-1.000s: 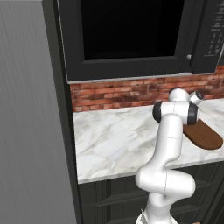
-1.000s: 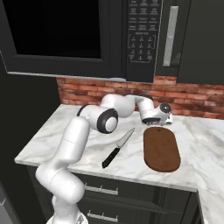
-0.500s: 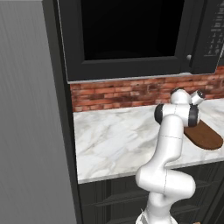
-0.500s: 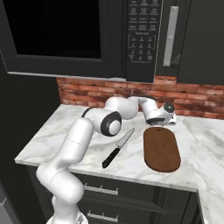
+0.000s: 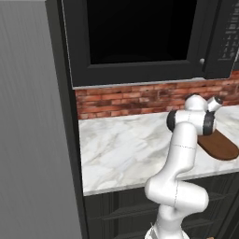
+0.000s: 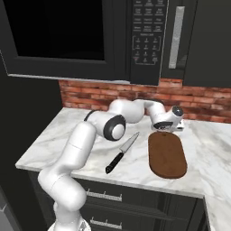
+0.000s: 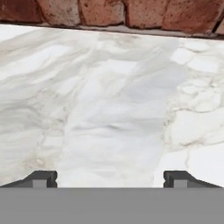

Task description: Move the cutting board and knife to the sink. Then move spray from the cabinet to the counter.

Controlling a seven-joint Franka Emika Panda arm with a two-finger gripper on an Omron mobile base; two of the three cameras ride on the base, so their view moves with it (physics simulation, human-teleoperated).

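The gripper (image 7: 110, 177) hangs wide and empty over bare counter (image 6: 63, 135) near the brick wall (image 6: 103, 94), just past the cutting board (image 6: 168, 154); the knife (image 6: 122, 153) lies alongside, both awaiting pickup.

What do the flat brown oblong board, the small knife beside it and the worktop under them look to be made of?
The flat brown oblong board looks like wood, matt, uniformly brown. The small knife shows a pale, seemingly steel blade and a black handle, perhaps plastic. The white worktop looks like polished marble, judging by its grey veins.
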